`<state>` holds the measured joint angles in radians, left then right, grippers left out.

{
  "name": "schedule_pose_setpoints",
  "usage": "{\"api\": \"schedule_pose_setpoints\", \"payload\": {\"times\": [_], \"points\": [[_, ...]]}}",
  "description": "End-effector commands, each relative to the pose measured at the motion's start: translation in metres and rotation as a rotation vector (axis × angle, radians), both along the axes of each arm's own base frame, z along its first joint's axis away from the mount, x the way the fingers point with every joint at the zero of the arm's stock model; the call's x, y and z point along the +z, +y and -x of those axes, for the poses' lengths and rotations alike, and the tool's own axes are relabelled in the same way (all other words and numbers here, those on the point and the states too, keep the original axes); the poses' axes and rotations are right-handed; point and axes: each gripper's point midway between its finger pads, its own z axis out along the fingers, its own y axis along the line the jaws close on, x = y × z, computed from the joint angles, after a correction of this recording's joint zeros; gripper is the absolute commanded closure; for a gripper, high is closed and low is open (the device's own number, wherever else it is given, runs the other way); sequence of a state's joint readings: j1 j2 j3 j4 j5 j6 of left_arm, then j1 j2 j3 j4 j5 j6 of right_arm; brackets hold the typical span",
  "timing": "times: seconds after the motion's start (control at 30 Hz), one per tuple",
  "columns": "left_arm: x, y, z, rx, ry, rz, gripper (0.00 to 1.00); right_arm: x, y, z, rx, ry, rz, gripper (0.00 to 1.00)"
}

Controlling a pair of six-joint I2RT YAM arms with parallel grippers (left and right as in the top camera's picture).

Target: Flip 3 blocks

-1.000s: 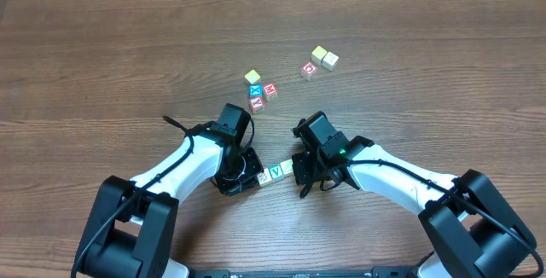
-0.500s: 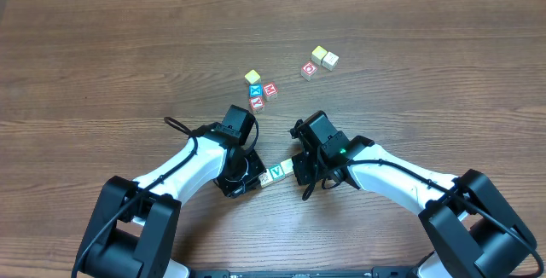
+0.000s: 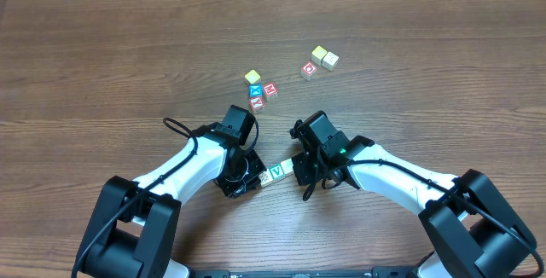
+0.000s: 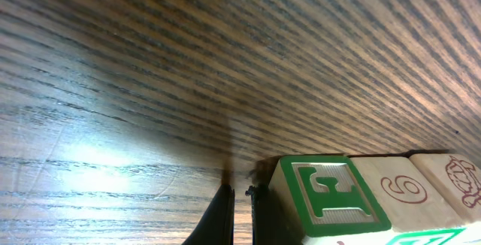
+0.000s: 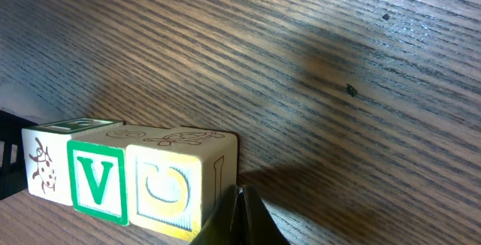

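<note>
Three blocks lie in a touching row between my grippers. In the overhead view they are a cream block (image 3: 264,178), a green V block (image 3: 276,173) and a pale yellow block (image 3: 288,168). My left gripper (image 3: 253,182) is shut at the row's left end. In the left wrist view, the left gripper (image 4: 240,194) rests beside a green-lettered block face (image 4: 331,196). My right gripper (image 3: 297,170) is shut at the row's right end. The right wrist view shows the right gripper (image 5: 240,200) against the yellow-marked block (image 5: 169,189), which sits next to the green V block (image 5: 96,181).
Behind the row sits a cluster of a yellow cube (image 3: 252,77), a blue-lettered cube (image 3: 255,91) and two red-lettered cubes (image 3: 270,89). Farther right are a red-lettered cube (image 3: 309,70), a yellow cube (image 3: 318,54) and a cream cube (image 3: 330,60).
My left arm has edged slightly to the right, toward the row of blocks. The right arm and the blocks have hardly moved.
</note>
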<state>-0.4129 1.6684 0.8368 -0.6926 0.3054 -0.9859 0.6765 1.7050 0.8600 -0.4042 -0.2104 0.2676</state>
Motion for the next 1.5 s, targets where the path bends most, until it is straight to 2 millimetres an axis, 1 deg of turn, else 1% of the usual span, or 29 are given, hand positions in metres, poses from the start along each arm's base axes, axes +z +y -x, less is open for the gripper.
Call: {"api": "schedule_pose_setpoints", "payload": {"times": [0.0,0.1,0.37,0.53,0.8,1.03,1.23,1.47], "points": [[-0.001,-0.007,0.003,0.008,0.015,0.021,0.96,-0.001,0.009,0.008,0.034,0.027,-0.037,0.96],[-0.001,-0.007,0.003,0.008,0.016,0.023,0.96,-0.003,0.009,0.007,0.034,0.027,-0.036,0.96],[-0.001,-0.008,0.003,0.008,0.017,0.023,0.96,-0.021,0.008,0.009,0.033,0.056,-0.014,0.96],[-0.001,-0.007,0.004,0.016,0.022,0.022,0.96,-0.02,0.01,0.006,0.033,0.043,-0.022,0.96],[-0.001,-0.008,0.004,0.076,0.042,0.017,0.96,-0.022,0.004,-0.001,0.037,0.001,0.016,0.96],[0.0,-0.009,0.006,0.077,0.05,0.021,0.96,-0.021,0.004,-0.006,0.06,-0.038,0.028,0.96],[-0.001,-0.014,0.011,0.146,0.08,0.0,0.96,-0.021,0.002,-0.008,0.075,-0.057,0.041,0.96],[-0.002,-0.019,0.015,0.173,0.082,-0.029,0.96,-0.022,0.001,-0.009,0.085,-0.066,0.049,0.96]]}}
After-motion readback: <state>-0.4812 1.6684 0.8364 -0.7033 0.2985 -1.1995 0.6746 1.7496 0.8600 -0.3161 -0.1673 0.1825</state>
